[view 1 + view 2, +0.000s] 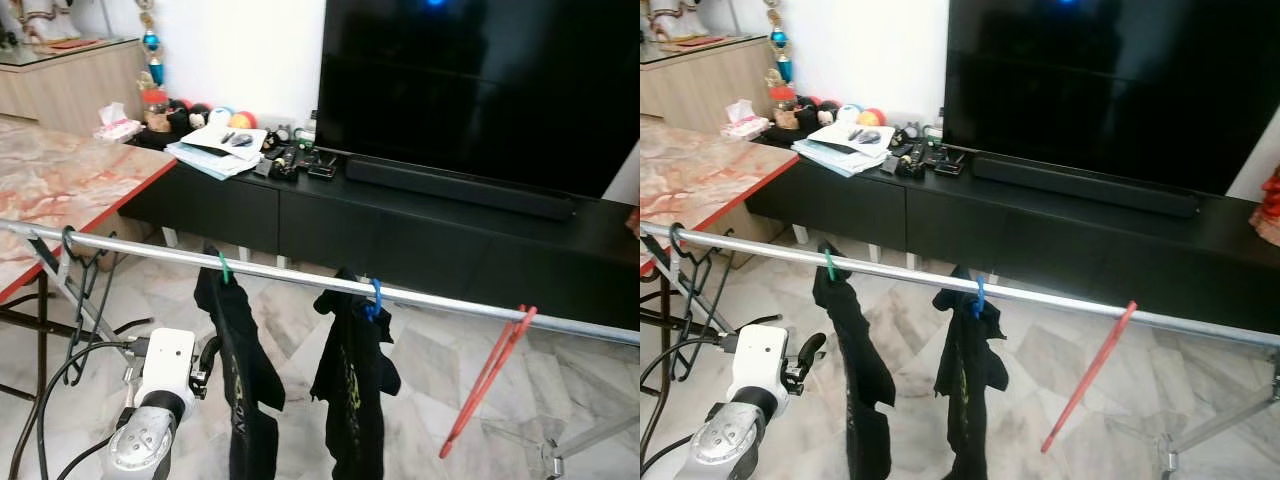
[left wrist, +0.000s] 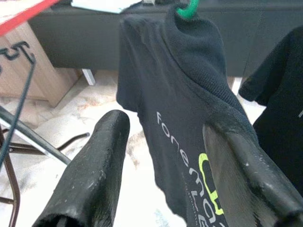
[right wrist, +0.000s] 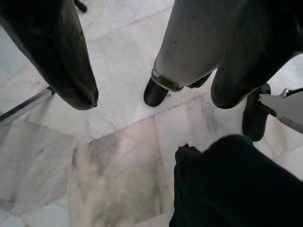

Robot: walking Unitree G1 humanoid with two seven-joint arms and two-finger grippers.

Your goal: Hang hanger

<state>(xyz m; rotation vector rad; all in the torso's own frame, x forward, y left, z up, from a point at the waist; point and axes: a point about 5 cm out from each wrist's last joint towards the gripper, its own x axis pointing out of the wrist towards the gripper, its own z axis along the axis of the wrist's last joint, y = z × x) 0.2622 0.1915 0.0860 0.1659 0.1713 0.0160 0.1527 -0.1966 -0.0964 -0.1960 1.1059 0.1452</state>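
Rail [image 1: 300, 277]: your landmark, a silver bar running across the head views and dipping toward your right.

1. Dark empty hanger [image 1: 82, 262]: hooked over the rail's far left end, beside the marble-topped table [image 1: 60, 180].
2. Left gripper [image 1: 205, 362]: below the rail, just left of the first shirt, raised on its silver arm. The left wrist view shows the fingers [image 2: 90, 175] spread wide with nothing between them, aimed at the fabric.
3. First black shirt [image 1: 240, 380]: on a green hanger [image 1: 224, 267], hooked on the rail left of centre.
4. Second black shirt [image 1: 352, 390]: on a blue hanger [image 1: 374, 298], hooked mid-rail.
5. Red hanger [image 1: 490, 375]: the likely task item, already hooked on the rail right of centre, well apart from the blue one. Its long axis slants down and back toward the left, so it looks tilted, not level.
6. Right gripper [image 3: 147, 71]: pointed down at the marble floor [image 3: 113, 161], fingers apart, empty.

Relation to weigh: the red hanger lies up and to the right of the left gripper's open jaws, past both shirts. Your right arm is probably the nearer one.

View difference: the head views give you the rail and every hook on it. The left wrist view adds the shirt's lettering and the green hook [image 2: 187, 9] up close. The right wrist view adds a dark garment edge [image 3: 236, 184] below that gripper.
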